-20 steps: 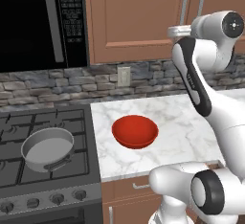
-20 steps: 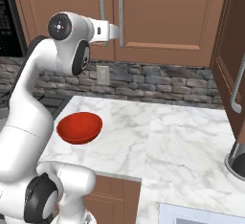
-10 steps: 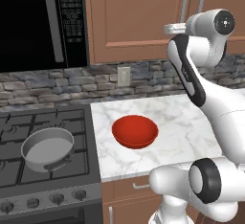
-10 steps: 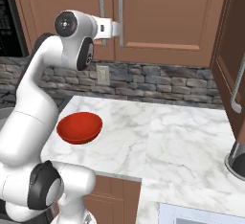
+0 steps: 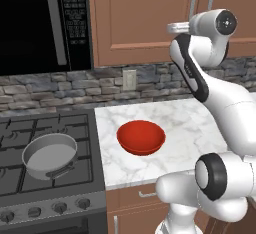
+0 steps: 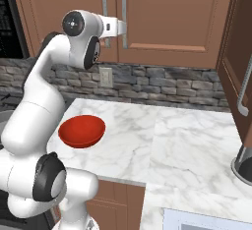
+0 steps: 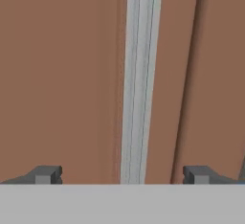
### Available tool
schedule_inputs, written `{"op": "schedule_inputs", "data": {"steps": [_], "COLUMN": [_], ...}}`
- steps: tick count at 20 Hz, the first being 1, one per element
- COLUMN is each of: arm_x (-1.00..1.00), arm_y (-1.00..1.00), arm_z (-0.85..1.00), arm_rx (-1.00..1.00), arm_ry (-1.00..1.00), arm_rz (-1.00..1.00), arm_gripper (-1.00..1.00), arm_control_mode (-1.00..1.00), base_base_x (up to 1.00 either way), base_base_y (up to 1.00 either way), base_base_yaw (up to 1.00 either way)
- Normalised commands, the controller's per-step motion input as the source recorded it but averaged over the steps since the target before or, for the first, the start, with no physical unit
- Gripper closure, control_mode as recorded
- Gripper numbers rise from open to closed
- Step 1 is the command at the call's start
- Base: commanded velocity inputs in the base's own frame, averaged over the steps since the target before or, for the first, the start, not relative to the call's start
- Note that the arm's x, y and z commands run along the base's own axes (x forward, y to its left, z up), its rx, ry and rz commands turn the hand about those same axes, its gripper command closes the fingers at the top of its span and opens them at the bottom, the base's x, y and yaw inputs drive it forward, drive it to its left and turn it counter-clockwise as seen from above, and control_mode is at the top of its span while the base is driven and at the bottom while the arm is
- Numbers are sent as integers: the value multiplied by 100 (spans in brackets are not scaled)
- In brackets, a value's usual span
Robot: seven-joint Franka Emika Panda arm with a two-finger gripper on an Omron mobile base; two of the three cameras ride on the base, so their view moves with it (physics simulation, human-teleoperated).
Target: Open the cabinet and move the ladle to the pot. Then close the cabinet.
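The cabinet (image 5: 145, 23) (image 6: 172, 13) hangs on the wall with both panelled doors shut. My gripper (image 6: 122, 27) (image 5: 175, 28) is raised level with the silver bar handles (image 6: 124, 8), pointing at the doors. In the hand view one bar handle (image 7: 139, 74) runs straight up between my open fingertips (image 7: 48, 174), with nothing gripped by my gripper (image 7: 123, 174). The door seam lies just right of that handle. The grey pot (image 5: 50, 155) sits on the stove at the left. The ladle is hidden.
A red bowl (image 5: 141, 137) (image 6: 81, 130) stands on the marble counter (image 6: 187, 140) below the arm. The black microwave (image 5: 40, 23) hangs left of the cabinet. A tall wooden door with a long handle (image 6: 244, 76) is at the right.
The hand has edged slightly closer to the cabinet doors and the upper arm has straightened a little. The jaws stay open.
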Motion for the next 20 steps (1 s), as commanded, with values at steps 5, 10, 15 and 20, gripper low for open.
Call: {"op": "schedule_inputs", "data": {"steps": [5, 10, 15, 20], "arm_x": [32, 35, 34, 43], "arm_y": [-1, -1, -2, 0], "arm_z": [0, 0, 0, 0], "arm_rx": [0, 0, 0, 0], "arm_ry": [-11, -9, -5, -2], "arm_rz": [0, 0, 0, 0], "arm_gripper": [-100, -100, 100, 100], "arm_control_mode": [-100, -100, -100, -100], "base_base_x": [0, 0, 0, 0], "base_base_y": [0, 0, 0, 0], "base_base_yaw": [0, 0, 0, 0]}}
